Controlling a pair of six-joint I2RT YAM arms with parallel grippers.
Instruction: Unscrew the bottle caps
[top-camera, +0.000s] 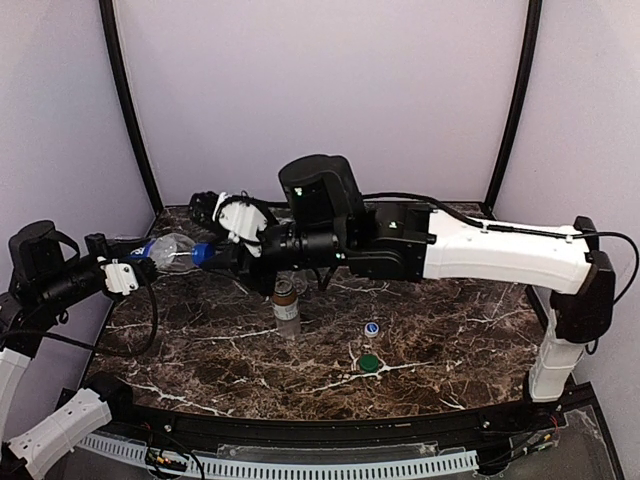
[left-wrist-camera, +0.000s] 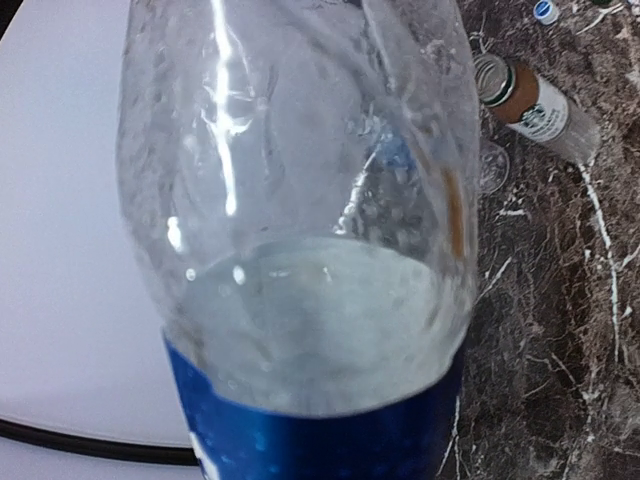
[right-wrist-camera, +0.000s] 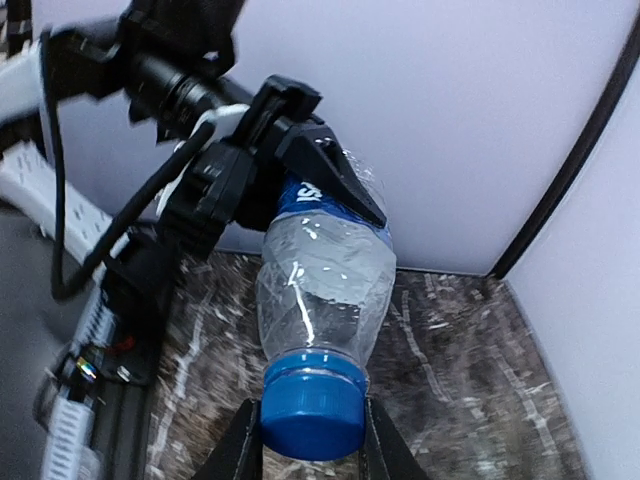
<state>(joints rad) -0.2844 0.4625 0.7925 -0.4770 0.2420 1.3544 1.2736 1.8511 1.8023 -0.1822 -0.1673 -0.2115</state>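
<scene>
A clear bottle with a blue label is held sideways above the table's left side. My left gripper is shut on its labelled end; in the right wrist view its black fingers clamp the label. The bottle fills the left wrist view and hides those fingers. My right gripper is shut on the bottle's blue cap, one finger on each side. The short brown bottle stands mid-table, uncapped, and shows in the left wrist view. A blue cap with white top and a dark green cap lie on the table.
The dark marble table is enclosed by pale walls at the back and both sides. The right arm stretches across the table above the brown bottle. A black rail runs along the near edge.
</scene>
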